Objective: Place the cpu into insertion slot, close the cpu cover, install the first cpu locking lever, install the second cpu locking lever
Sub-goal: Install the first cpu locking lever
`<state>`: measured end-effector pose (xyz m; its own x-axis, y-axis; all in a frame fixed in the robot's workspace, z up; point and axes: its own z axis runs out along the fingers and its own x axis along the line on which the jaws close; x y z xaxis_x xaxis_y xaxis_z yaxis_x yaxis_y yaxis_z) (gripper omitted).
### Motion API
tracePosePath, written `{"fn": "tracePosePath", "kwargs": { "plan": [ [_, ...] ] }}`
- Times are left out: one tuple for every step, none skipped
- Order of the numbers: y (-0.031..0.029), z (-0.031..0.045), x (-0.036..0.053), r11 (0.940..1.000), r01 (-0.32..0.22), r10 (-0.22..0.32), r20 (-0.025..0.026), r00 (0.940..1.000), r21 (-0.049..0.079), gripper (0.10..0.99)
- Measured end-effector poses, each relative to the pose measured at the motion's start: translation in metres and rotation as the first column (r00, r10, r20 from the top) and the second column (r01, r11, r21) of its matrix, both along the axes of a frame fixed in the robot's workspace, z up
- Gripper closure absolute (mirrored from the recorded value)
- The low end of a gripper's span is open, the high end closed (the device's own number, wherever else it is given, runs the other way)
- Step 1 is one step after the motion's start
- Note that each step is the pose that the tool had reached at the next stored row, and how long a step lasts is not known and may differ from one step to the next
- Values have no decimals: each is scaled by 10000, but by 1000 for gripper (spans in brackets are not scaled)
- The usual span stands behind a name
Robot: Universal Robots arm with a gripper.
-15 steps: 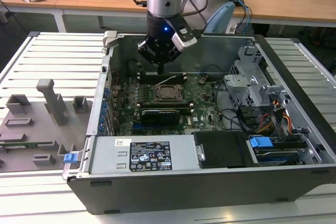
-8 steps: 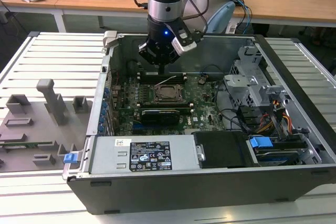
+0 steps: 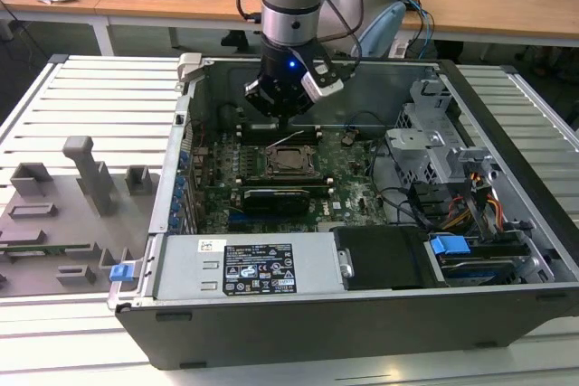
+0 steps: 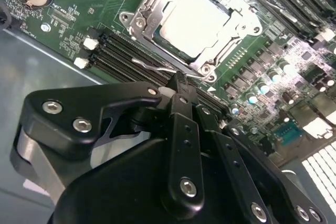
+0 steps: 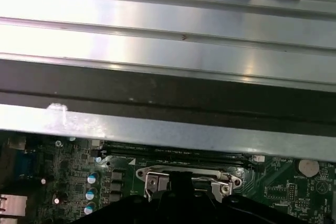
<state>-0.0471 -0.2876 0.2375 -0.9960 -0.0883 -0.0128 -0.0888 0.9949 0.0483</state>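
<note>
One cpu (image 4: 198, 22): seated in the insertion slot (image 4: 137, 22) on the green motherboard (image 3: 353, 178). One cpu cover (image 4: 236, 17): down around the chip. One wire locking lever (image 4: 157, 66) visible, apparently not latched. One pincer (image 4: 178, 85): fingers closed together at the lever, gripping nothing.

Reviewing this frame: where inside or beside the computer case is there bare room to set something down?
Bare ribbed table lies at the exterior view's left of the case, behind the grey fixtures. Inside it is crowded: the gripper hangs over the cpu, cables beside.
</note>
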Motion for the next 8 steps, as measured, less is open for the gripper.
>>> {"fn": "tracePosePath", "kwargs": {
  "plan": [
    [4, -23, 15, 10000, 1, -1, -1, 10000, -2, 980],
    [18, -50, 34, 10000, 1, -1, -1, 10000, -1, 980],
    [34, -66, 52, 10000, 1, -1, 0, 10000, 0, 980],
    [43, -74, 66, 10000, 2, -2, 0, 10000, 0, 980],
    [50, -81, 80, 10000, 1, -1, 0, 10000, 0, 980],
    [53, -84, 88, 10000, 1, -1, 0, 10000, 0, 980],
    [55, -86, 94, 10000, 1, -1, 0, 10000, 0, 980],
    [59, -91, 113, 10000, 2, -2, 0, 10000, 0, 980]
  ]
}}
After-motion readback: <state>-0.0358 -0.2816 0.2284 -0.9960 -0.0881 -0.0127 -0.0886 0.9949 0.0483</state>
